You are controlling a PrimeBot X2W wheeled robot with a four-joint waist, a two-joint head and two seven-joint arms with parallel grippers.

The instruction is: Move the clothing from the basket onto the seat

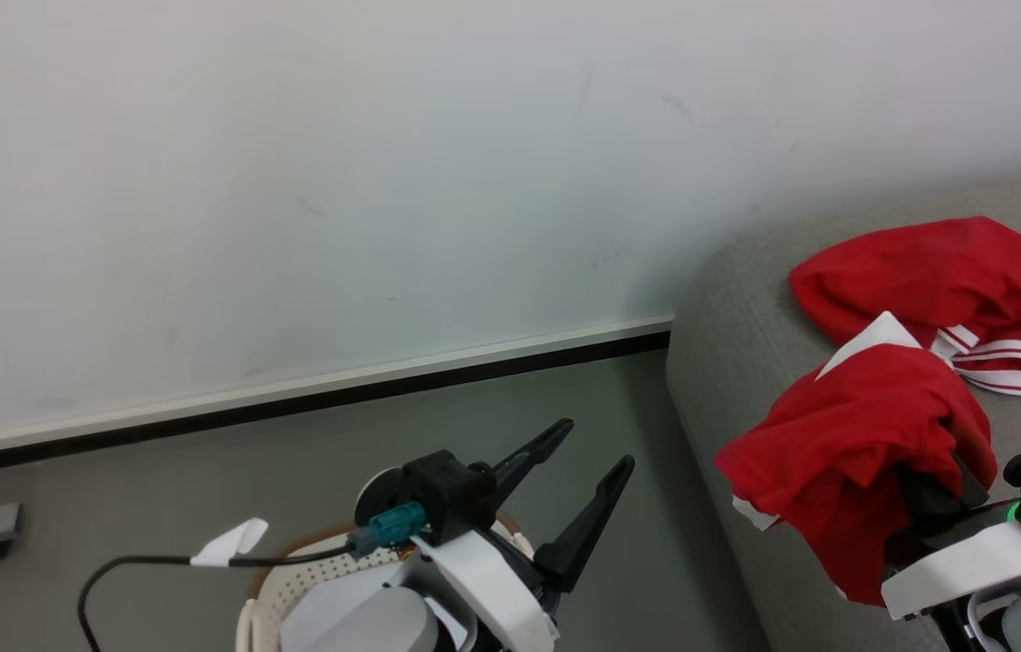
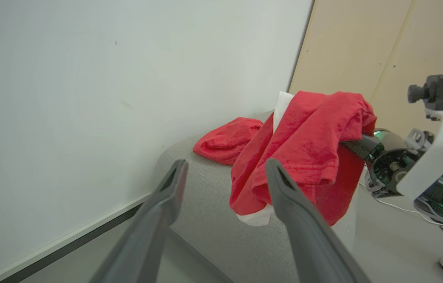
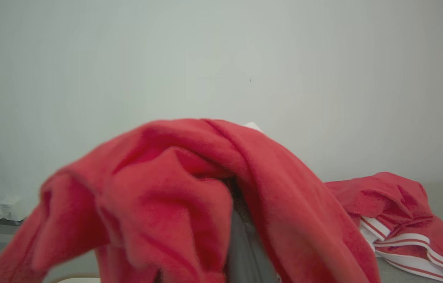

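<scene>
Left gripper (image 1: 595,444) over the floor between the basket (image 1: 311,575) and the seat, jaws spread wide, empty. Right gripper (image 2: 357,144): jaws pressed together, buried under the draped garment (image 1: 845,453); can't tell if a fold is pinched. Cloth overhangs the near edge of the seat (image 1: 746,362), so I'd carry it further in, then release and tip down so it slides off. Second garment (image 1: 927,272) lies further back on the seat.
</scene>
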